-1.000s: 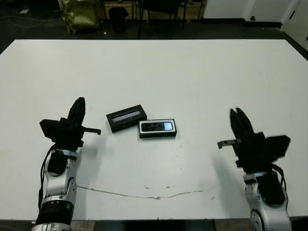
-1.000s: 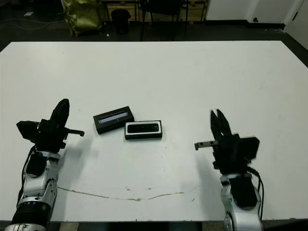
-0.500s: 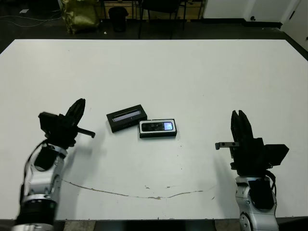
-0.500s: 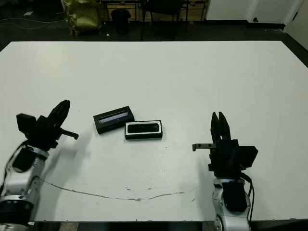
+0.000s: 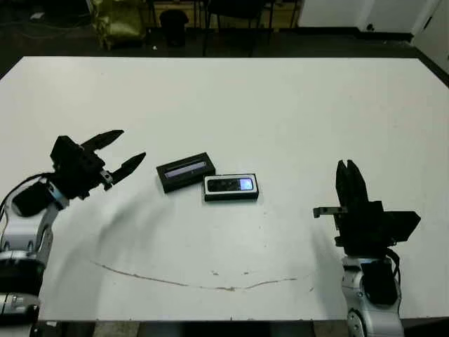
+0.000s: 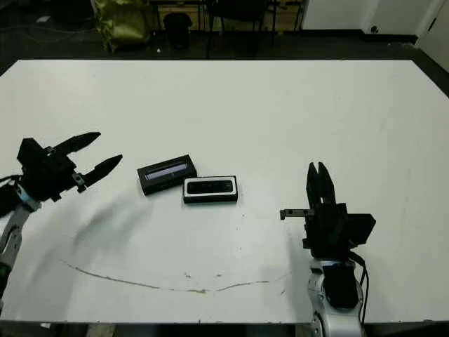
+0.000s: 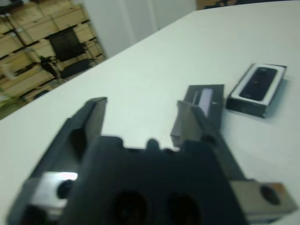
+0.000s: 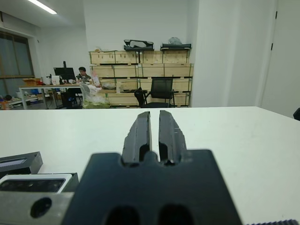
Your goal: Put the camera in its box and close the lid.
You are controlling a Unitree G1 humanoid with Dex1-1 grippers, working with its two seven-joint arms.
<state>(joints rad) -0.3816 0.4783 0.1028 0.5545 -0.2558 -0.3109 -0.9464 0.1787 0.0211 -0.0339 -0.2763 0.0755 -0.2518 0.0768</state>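
The camera (image 5: 230,184) lies flat inside the white-lined box (image 5: 231,198) at the middle of the table. The lid (image 5: 185,170), black with a grey strip, rests on the table touching the box's left end, slightly angled. My left gripper (image 5: 132,145) is open and empty, hovering left of the lid with its fingers pointing toward it. The left wrist view shows the lid (image 7: 202,99) and box (image 7: 258,84) beyond that gripper's fingers (image 7: 90,118). My right gripper (image 5: 347,168) is shut and empty, upright, well to the right of the box.
A thin brown line (image 5: 210,281) runs across the white table (image 5: 280,105) near its front edge. Beyond the far edge are a yellow-green bag (image 5: 116,21) and chair legs. A person (image 8: 83,72) sits at a distant desk in the right wrist view.
My left arm has swung outward and turned its gripper toward the lid, and the fingers have opened. My right gripper has barely moved. Lid and box have not moved.
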